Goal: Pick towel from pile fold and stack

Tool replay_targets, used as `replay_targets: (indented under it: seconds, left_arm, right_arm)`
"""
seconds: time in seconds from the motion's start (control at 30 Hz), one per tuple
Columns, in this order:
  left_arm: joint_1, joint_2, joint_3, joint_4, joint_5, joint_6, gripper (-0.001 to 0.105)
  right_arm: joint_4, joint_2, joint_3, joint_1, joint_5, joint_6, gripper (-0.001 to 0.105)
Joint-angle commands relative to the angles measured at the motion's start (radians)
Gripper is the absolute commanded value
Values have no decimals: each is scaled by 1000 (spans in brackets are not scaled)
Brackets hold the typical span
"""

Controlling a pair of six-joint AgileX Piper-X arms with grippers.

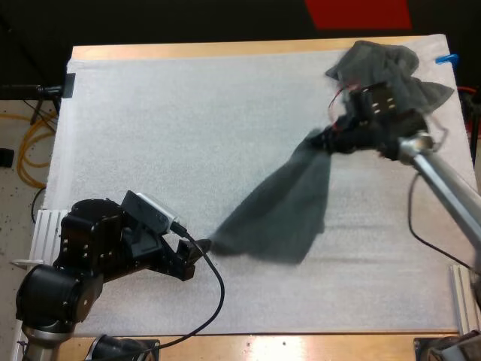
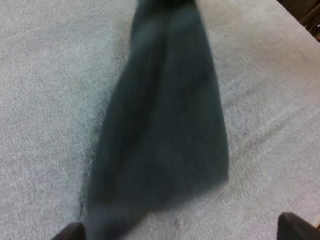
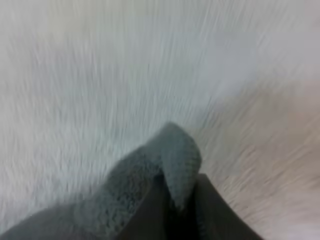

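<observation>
Your right claw (image 1: 322,141) is clamped on one end of a dark grey-green towel (image 1: 282,207), holding that end up just in front of the pile (image 1: 379,64) of crumpled towels in the far right corner of the white mat (image 1: 188,113). In the right wrist view you can see a fold of the cloth pinched between its two black fingers (image 3: 215,215). From there the towel stretches diagonally toward the mat's near left corner, widening as it goes, and its lower end reaches the mat roughly midway along the near half. Your left claw (image 1: 197,250) is raised above that lower tip. In the left wrist view its fingertips stand wide apart, and the towel's tip lies between them, close to one and squeezed by neither. The wooden table (image 1: 225,50) shows as a strip beyond the mat's far edge.
</observation>
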Motion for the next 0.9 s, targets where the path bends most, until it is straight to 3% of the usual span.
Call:
replay_targets:
  seconds: [0.0, 0.33, 0.47, 0.63, 0.87]
  left_arm:
    - [-5, -2, -8, -5, 6, -5, 71]
    - [-5, -2, -8, -5, 6, -5, 71]
    - [-5, -2, -8, -5, 6, -5, 71]
    - [-5, -2, -8, -5, 6, -3, 71]
    - [-5, -2, -8, -5, -5, 0, 71]
  right_arm:
    - [-8, -63, -20, -1, 55, -38, 0]
    - [25, -304, -169, -1, 343, -231, 0]
    - [126, -319, -225, 13, 342, -227, 0]
    - [210, -303, -189, 98, 277, -157, 0]
    - [184, -226, -31, 370, 183, -38, 0]
